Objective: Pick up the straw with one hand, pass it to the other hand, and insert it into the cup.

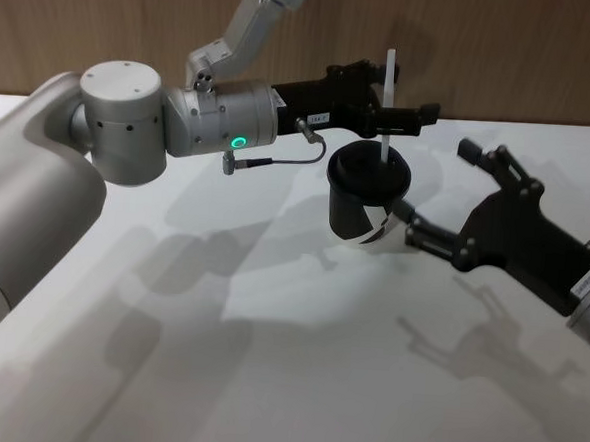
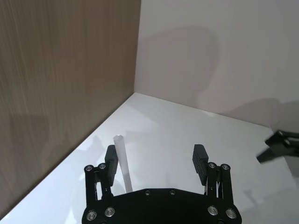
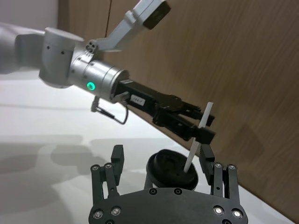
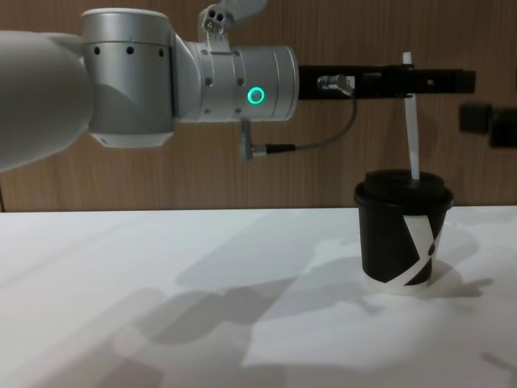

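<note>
Now nearly done — long thin white straw [image 1: 387, 101] standing upright with its lower end through the lid of the small black paper cup [image 1: 365, 197], at about one o'clock on the white table [image 1: 265, 380]. Left on the list, by the look of it: let go and back away. Long black left gripper [image 1: 397, 115] stretched level above the cup, jaws parted with the straw resting against one finger — not clamped. Blocky black right gripper [image 1: 445, 197] hovering at three o'clock of the cup, fingers spread wide, holding nothing.

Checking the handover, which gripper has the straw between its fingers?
The left gripper, with the green ring: the straw stands between its open fingers. The right gripper flanks the cup.
</note>
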